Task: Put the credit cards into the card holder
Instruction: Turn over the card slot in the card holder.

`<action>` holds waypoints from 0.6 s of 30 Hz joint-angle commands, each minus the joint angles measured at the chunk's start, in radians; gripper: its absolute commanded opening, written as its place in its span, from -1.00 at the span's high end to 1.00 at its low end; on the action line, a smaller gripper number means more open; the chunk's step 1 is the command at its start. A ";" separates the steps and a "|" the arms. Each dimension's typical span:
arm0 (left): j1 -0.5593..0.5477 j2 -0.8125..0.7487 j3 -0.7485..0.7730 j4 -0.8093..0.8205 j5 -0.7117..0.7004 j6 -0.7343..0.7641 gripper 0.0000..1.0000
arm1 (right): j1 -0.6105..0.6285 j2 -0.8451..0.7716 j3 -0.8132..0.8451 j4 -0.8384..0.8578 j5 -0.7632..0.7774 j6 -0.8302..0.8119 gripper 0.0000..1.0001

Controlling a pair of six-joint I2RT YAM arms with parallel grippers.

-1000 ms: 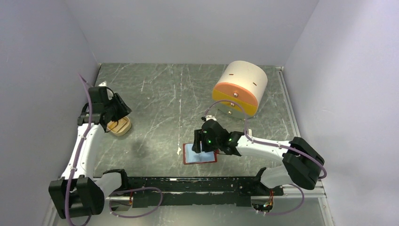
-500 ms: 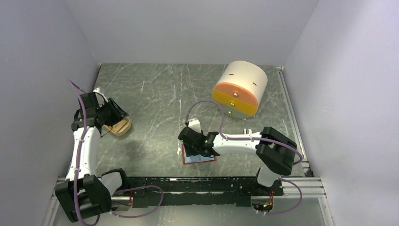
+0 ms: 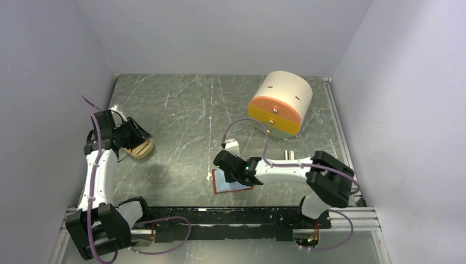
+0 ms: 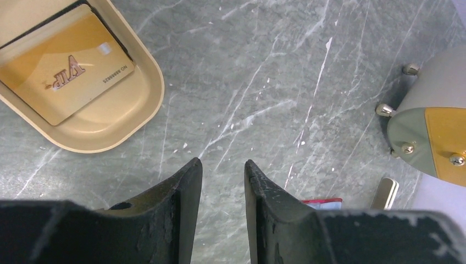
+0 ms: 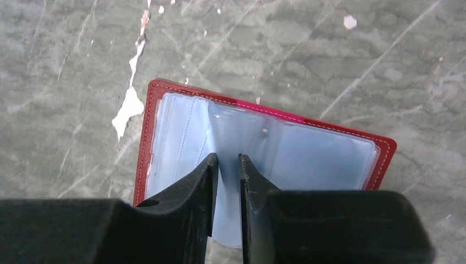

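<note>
Right tool (image 5: 227, 159) has closed on the card holder's (image 5: 329, 148) clear leaf.

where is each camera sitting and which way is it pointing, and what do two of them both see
Top external: above and behind the arm bases, looking down on the table; both arms show whole, left gripper and right gripper included.
Left wrist: on the left arm, looking down past its own fingers at the tray holding a gold card.
Right wrist: on the right arm, looking down between its fingers onto the open card holder.
Shared: left wrist and top both see the cylinder.
</note>
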 commanded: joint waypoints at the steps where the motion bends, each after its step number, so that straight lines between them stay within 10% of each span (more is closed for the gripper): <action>1: 0.014 -0.005 -0.017 0.034 0.071 -0.016 0.21 | -0.031 -0.113 -0.100 0.138 -0.093 0.005 0.56; 10: -0.024 -0.026 -0.135 0.188 0.378 -0.096 0.33 | -0.247 -0.211 -0.374 0.601 -0.546 0.096 0.65; 18: -0.448 -0.044 -0.357 0.551 0.275 -0.438 0.64 | -0.311 -0.162 -0.477 0.852 -0.708 0.221 0.64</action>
